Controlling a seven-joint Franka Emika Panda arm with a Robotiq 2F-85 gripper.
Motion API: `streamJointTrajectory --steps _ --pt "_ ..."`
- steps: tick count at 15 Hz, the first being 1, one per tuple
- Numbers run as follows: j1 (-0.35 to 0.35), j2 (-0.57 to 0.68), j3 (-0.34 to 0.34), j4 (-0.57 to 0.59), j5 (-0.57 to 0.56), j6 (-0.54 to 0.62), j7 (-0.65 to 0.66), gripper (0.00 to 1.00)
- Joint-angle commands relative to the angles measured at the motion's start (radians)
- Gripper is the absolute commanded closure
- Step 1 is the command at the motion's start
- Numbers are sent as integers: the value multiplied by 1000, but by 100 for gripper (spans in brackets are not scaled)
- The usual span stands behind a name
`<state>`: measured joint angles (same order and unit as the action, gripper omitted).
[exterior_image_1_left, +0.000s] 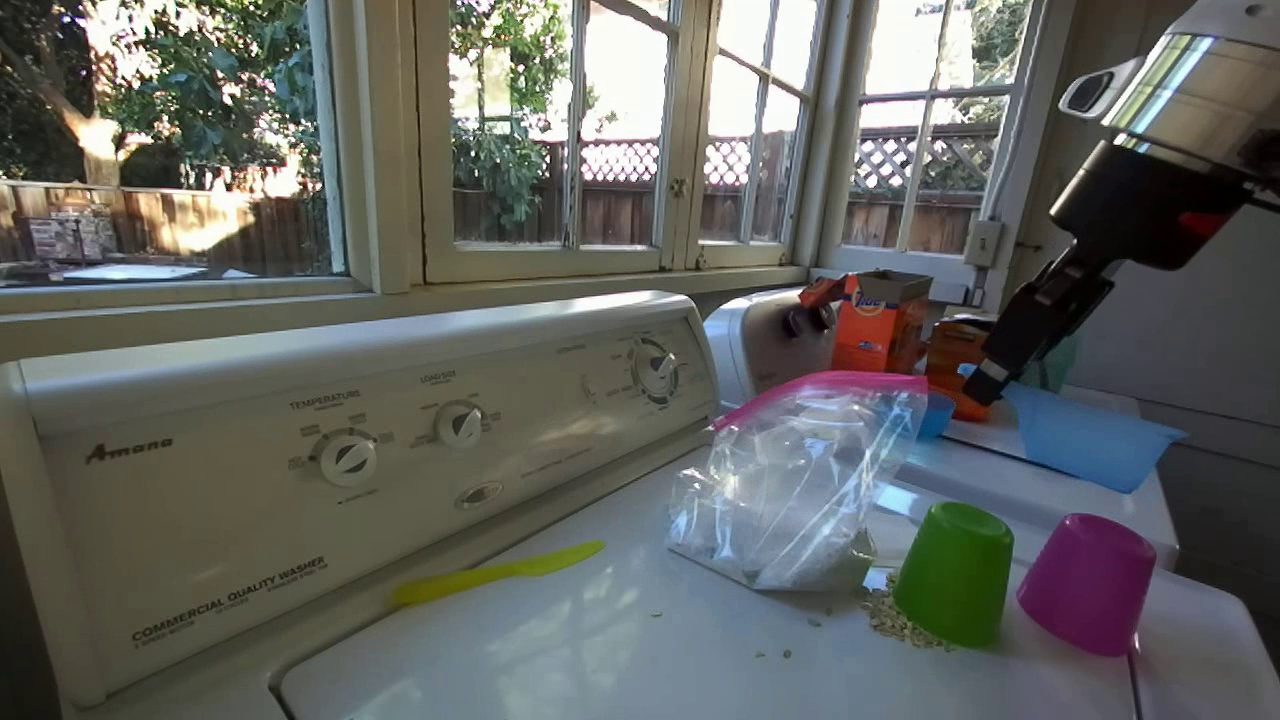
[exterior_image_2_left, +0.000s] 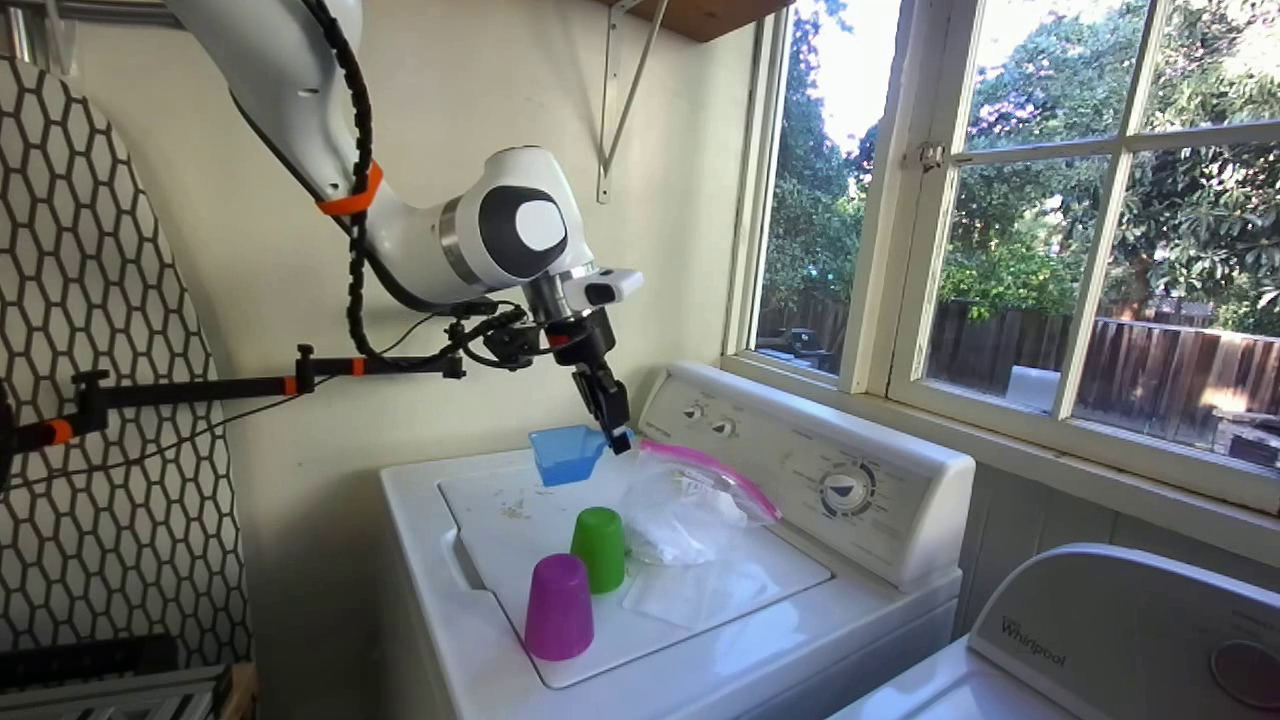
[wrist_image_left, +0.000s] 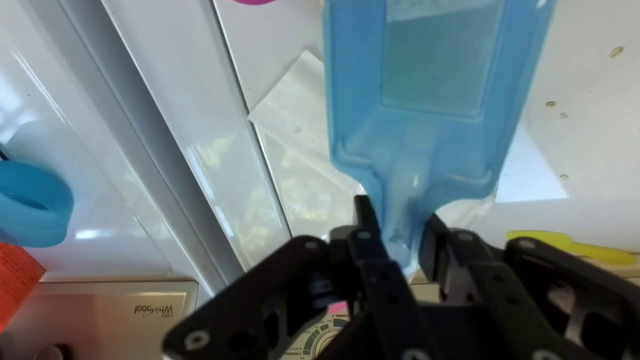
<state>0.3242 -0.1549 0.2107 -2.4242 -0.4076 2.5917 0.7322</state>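
Clearly, the hand (wrist_image_left: 398, 220) is pinched narrow around the handle of a blue scoop (exterior_image_1_left: 1095, 440) — the wrist view shows the handle running between the two black fingers (wrist_image_left: 370, 235), with the bowl stretching away beyond them. The scoop is held up over the white washer (exterior_image_1_left: 560, 650), and in both exterior views the hand slants down from above. A clear plastic bag (exterior_image_2_left: 690, 515) with a pink zip edge slumps on the lid, something white gathered inside it. Near the bag a green cup (exterior_image_1_left: 955, 575) stands upside down, and just beside that a magenta cup (exterior_image_1_left: 1088, 585), upended too. Pale grains (exterior_image_1_left: 890, 615) lie at the green cup's foot — a few more are scattered about the lid. A yellow plastic knife (exterior_image_1_left: 500, 573) lies by the washer's control panel (exterior_image_1_left: 390, 420). On the neighbouring Whirlpool machine (exterior_image_1_left: 755, 345), an orange Tide box (exterior_image_1_left: 878, 325) stands close to an amber-coloured box (exterior_image_1_left: 955, 350).
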Motion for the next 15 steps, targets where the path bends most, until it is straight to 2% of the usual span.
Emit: streamJointTrajectory --steps 1,2,3,7,10,15 --pt "-56 -27 65 -8 44 -32 58 94" --pt "-68 -29 77 -7 39 -38 102 94" --pt "-117 83 51 60 0 4 95 94" --pt "-176 185 22 137 -65 11 179 94" --pt "-167 264 -23 206 -86 10 205 94" --pt "-111 366 -92 288 -155 16 296 94"
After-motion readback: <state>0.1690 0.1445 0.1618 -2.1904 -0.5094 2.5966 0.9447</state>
